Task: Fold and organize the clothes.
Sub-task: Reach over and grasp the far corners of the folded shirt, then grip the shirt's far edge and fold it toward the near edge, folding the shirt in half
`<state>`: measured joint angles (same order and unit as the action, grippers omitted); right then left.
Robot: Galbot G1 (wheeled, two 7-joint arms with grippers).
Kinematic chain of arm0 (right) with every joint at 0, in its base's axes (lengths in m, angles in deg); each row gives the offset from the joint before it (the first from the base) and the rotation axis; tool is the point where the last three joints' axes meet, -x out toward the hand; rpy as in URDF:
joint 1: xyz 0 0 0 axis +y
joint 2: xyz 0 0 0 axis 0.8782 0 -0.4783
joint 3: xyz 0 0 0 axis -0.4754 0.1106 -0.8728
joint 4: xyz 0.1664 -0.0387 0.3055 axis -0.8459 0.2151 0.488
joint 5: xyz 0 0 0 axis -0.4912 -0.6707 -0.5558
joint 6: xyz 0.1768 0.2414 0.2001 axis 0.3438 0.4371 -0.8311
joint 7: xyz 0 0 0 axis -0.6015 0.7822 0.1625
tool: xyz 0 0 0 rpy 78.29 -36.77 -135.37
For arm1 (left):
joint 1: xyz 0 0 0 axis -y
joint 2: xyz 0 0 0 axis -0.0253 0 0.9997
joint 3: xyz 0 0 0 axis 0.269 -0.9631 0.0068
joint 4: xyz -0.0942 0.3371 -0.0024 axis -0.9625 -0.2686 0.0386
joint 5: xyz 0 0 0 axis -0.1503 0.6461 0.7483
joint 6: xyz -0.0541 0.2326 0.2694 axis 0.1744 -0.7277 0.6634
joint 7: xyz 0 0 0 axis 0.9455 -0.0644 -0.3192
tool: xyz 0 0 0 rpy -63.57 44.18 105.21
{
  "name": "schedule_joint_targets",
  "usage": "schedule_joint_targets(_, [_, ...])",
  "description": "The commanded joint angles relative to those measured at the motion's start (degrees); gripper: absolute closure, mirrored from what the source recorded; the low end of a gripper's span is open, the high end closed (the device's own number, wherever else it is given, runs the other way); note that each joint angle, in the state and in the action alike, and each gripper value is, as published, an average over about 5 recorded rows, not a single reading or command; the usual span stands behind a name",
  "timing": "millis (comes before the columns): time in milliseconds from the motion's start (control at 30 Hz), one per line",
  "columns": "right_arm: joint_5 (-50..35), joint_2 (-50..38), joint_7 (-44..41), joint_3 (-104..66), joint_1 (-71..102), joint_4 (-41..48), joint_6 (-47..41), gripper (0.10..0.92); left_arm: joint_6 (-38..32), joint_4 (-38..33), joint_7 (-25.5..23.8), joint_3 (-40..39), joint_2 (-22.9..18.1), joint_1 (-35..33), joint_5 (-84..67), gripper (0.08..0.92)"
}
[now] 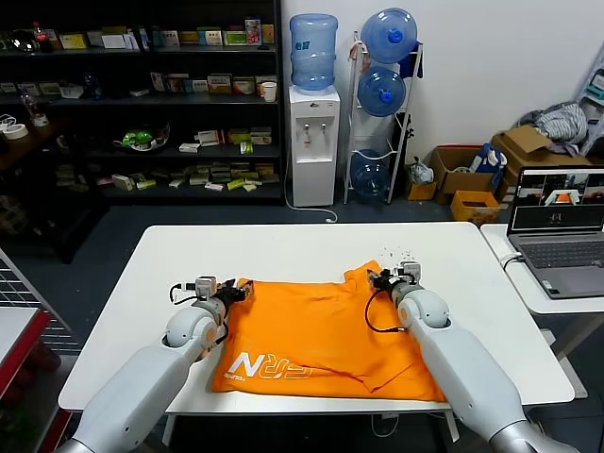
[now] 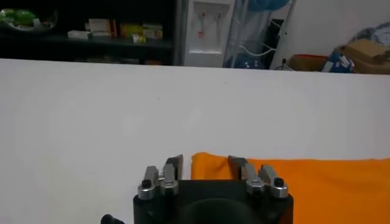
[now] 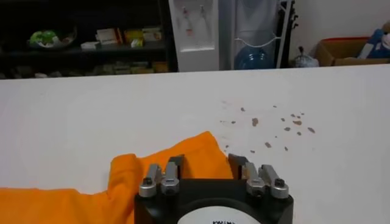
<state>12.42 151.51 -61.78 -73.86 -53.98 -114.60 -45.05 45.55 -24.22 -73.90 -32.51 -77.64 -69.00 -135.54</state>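
T-shirt [image 1: 321, 332]: bright orange, white lettering near the front hem. Counter [image 1: 283, 247]: plain white, small brown specks near the right sleeve.

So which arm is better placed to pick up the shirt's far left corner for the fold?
Left. The left gripper already sits at that corner of the orange T-shirt, fingers straddling its edge. The right gripper is at the opposite far corner.
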Motion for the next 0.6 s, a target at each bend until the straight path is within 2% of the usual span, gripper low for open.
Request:
schedule_joint_targets(33, [-0.3, 0.1, 0.1, 0.2, -0.1, -0.1, -0.6, 0.634, 0.2, -0.6, 0.1, -0.5, 0.1, 0.3, -0.1, 0.528])
schedule_joint_targets(333, [-1.1, -0.2, 0.3, 0.1, 0.6, -1.4, 2.0, 0.873, -1.1, -0.7, 0.1, -0.4, 0.1, 0.0, 0.2, 0.788])
schedule_joint_targets(467, [-2.3, -0.7, 0.6, -0.2, 1.5, -3.5, 4.2, 0.901, -2.4, -1.6, -0.2, 0.3, 0.2, -0.6, 0.6, 0.888])
schedule_joint_targets(600, [-4.2, -2.5, 1.4, -0.9, 3.9, -8.1, 5.3, 0.901, -3.6, -4.8, -0.3, 2.0, 0.7, -2.5, 1.2, 0.905])
